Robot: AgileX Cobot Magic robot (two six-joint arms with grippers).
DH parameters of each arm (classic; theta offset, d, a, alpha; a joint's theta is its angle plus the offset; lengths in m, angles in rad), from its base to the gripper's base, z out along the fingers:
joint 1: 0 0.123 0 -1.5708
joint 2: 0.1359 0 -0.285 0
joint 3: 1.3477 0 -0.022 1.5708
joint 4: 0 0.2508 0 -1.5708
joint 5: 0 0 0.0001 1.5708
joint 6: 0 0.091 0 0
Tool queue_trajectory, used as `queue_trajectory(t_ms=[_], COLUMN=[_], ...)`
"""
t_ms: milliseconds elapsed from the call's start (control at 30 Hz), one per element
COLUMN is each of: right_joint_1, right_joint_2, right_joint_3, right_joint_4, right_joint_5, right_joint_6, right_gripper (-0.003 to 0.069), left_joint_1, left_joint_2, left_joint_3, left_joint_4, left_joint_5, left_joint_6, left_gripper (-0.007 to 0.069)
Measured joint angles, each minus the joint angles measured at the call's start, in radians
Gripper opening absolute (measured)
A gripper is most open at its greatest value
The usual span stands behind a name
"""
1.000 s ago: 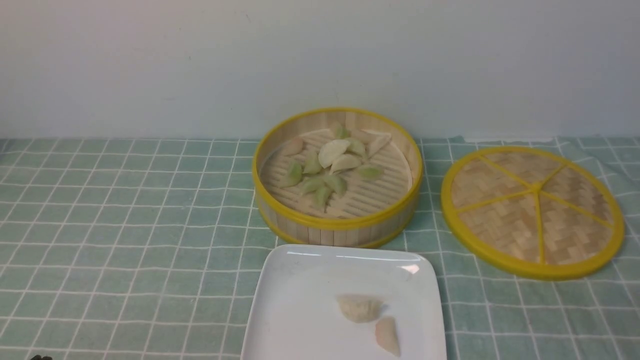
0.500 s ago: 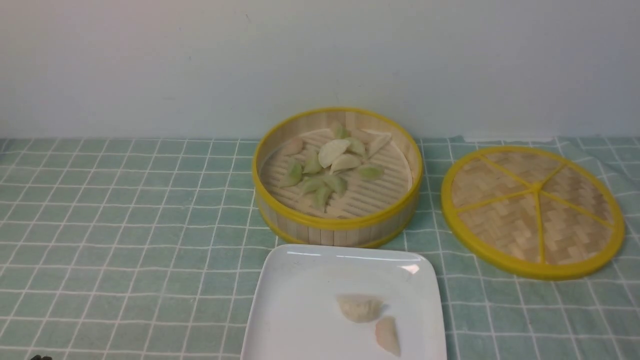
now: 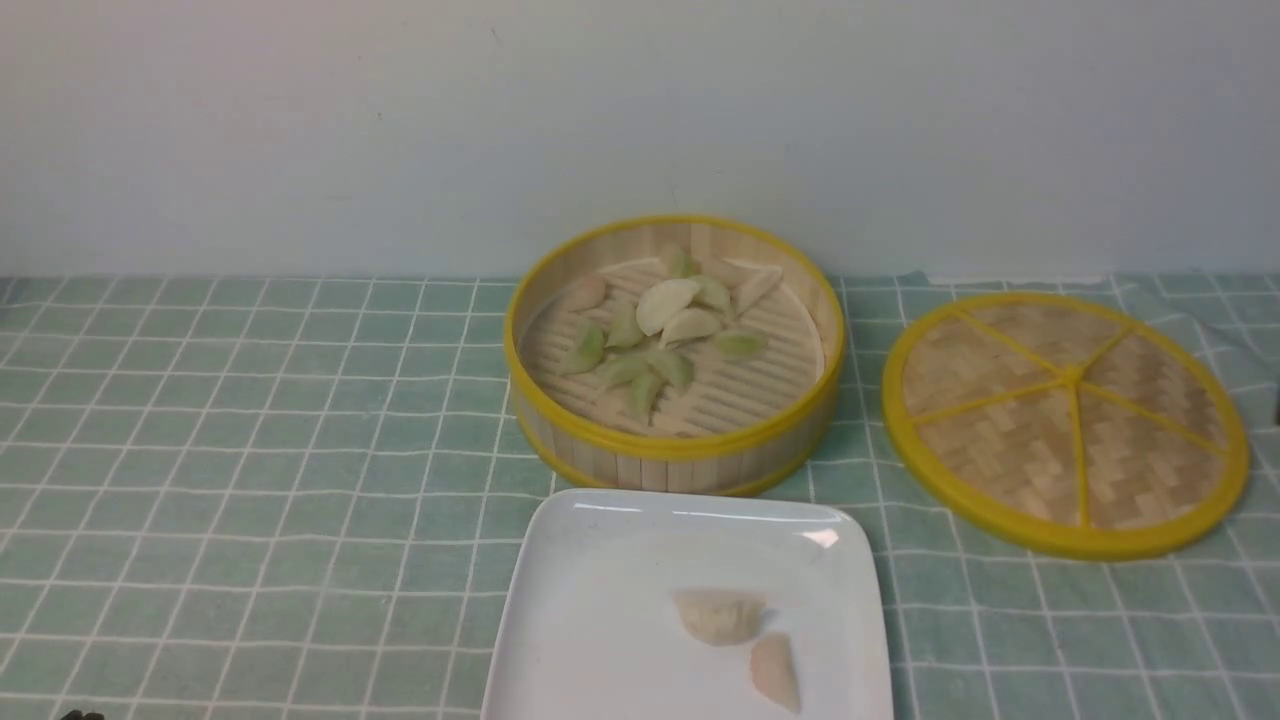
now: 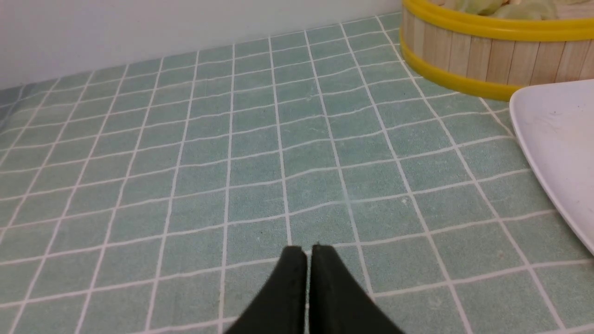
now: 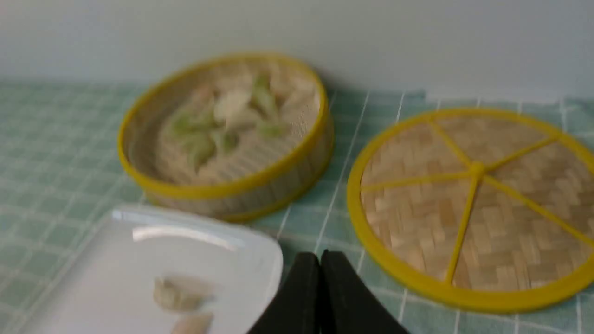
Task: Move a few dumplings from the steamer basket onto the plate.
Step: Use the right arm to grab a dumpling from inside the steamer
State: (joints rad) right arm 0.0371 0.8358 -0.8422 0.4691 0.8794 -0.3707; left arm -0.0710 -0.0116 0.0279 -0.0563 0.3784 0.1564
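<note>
The steamer basket (image 3: 672, 447) stands at the back centre and holds several pale green and cream dumplings (image 3: 664, 304). In front of it lies the white plate (image 3: 600, 600) with two cream dumplings (image 3: 718, 615) on it, side by side. My left gripper (image 4: 308, 250) is shut and empty, low over the cloth to the left of the plate (image 4: 557, 134) and basket (image 4: 487, 51). My right gripper (image 5: 320, 255) is also shut and empty, hovering high over the table. The right wrist view is blurred.
The flat woven lid (image 3: 1065, 420) with yellow spokes lies right of the basket. A green checked cloth (image 3: 250, 450) covers the table, and a pale wall (image 3: 400, 120) rises just behind the basket.
A small dark sliver has come into the front view's right edge. Basket, plate, lid and dumplings have not moved.
</note>
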Motion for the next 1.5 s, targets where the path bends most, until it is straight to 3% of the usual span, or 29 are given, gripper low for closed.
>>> queue_trajectory(t_ms=[233,467,700,900,933,1000,1200,1367,1500], right_joint_1=[0.057,0.241,0.334,0.385,0.39,0.391,0.391,0.391,0.391], right_joint_2=[0.464,0.803,1.032,1.264,1.321,1.352,1.473,1.533,1.571], right_joint_3=[-0.333,-0.631,-0.854,-1.055,-1.105,-1.135,-1.216,-1.217,-1.218], right_joint_4=[0.042,-0.023,-0.061,-0.167,-0.191,-0.205,-0.283,-0.313,-0.352], right_joint_5=[0.189,0.228,0.237,0.233,0.229,0.223,0.101,0.011,-0.019], right_joint_6=[-0.243,-0.262,-0.262,-0.262,-0.262,-0.262,-0.262,-0.262,-0.216], right_gripper=[-0.0013,-0.0012,0.0003,0.0104,0.0162,0.0199,0.0426,0.0475,0.0452], left_joint_1=[0.0,0.0,0.0,0.0,0.0,0.0,0.0,0.0,0.0], left_joint_2=[0.0,0.0,0.0,0.0,0.0,0.0,0.0,0.0,0.0], left_joint_3=[0.0,0.0,0.0,0.0,0.0,0.0,0.0,0.0,0.0], left_joint_4=[0.0,0.0,0.0,0.0,0.0,0.0,0.0,0.0,0.0], left_joint_5=[0.0,0.0,0.0,0.0,0.0,0.0,0.0,0.0,0.0], left_joint_6=[0.0,0.0,0.0,0.0,0.0,0.0,0.0,0.0,0.0], left_gripper=[-0.0006,-0.0006,-0.0006,-0.0006,-0.0006,-0.0006,-0.0006,-0.0006,-0.0006])
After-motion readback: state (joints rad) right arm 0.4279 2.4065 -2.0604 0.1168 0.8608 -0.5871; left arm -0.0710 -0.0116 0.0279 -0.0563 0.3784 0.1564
